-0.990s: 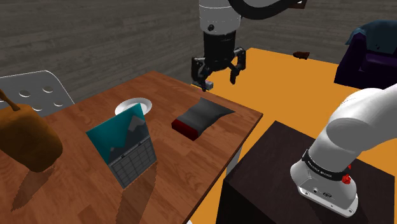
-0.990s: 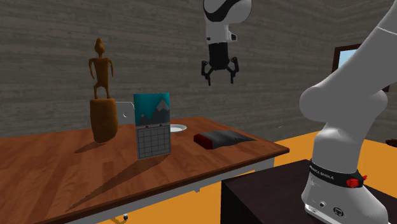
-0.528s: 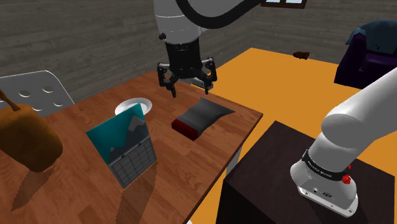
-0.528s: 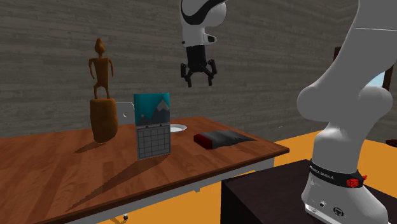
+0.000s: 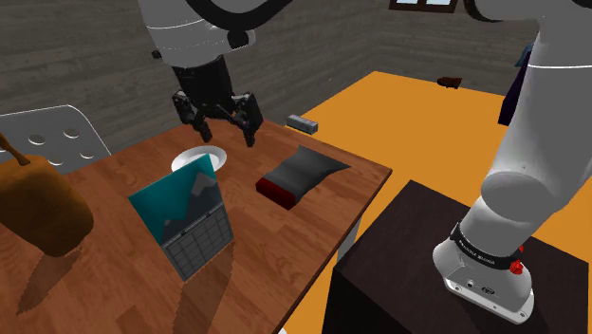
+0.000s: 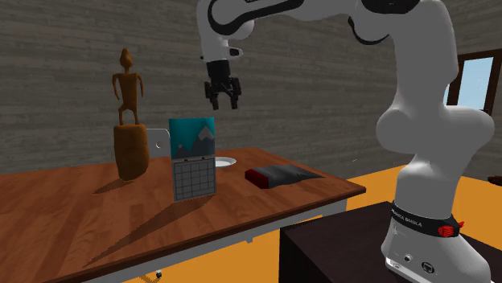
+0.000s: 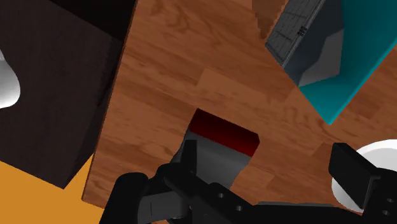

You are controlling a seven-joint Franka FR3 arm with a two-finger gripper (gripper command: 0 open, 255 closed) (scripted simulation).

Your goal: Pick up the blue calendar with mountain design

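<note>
Black two-finger tool (image 5: 226,135) is released and empty, hanging well above the small white plate (image 5: 190,159). The teal calendar with grey mountain print and date grid (image 5: 185,220) stands upright on the brown wooden surface (image 5: 285,237), just beside the plate. It sits below the tool, toward the shoulder view's lower left. Long axis is vertical and the printed face points to that view's lower right. The thin top edge looks like the grab line.

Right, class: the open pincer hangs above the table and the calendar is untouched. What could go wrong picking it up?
1. The calendar stands upright and thin. A sideways nudge from the pincer could tip it over before it closes.
2. The plate lies just behind the calendar, so a descent on that side might clip it.
</note>
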